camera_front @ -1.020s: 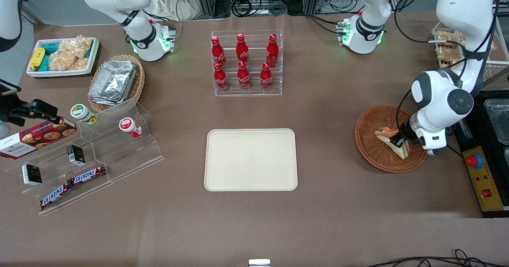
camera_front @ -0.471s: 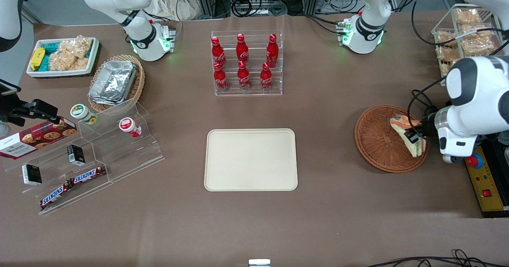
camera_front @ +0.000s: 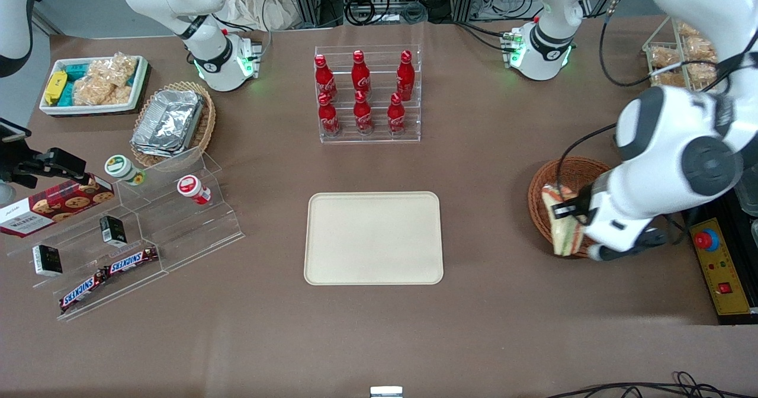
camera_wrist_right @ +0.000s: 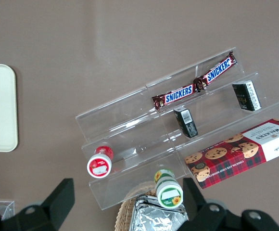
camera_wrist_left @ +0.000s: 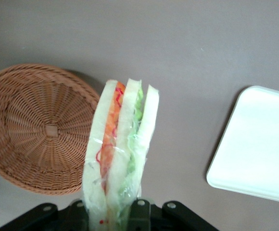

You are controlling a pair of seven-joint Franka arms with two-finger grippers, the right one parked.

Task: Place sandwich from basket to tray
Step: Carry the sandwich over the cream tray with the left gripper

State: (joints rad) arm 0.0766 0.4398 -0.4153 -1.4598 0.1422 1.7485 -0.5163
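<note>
Sandwich (camera_front: 562,232) is held in the air by the gripper (camera_front: 569,211) of the left arm, above the edge of the round wicker basket (camera_front: 548,193) that is nearest to the tray (camera_front: 373,237). The fingers are closed on the wide end of the wedge, and in the wrist view the sandwich (camera_wrist_left: 120,159) stands on its edge with the bread and the filling layers visible through the clear wrap. The basket (camera_wrist_left: 38,130) under it is now without content.

The step in hand seems to be the carrying to the tray. To do it well, the arm should probably keep its height until the sandwich is over the middle of the tray, then go down slowly and open only when the sandwich is near the surface, because the wrap looks smooth and could slip.

The brown table (camera_front: 503,303) between basket and tray carries nothing. The rack of red bottles (camera_front: 362,93) stands farther from the front camera than the tray, well apart from the way.
</note>
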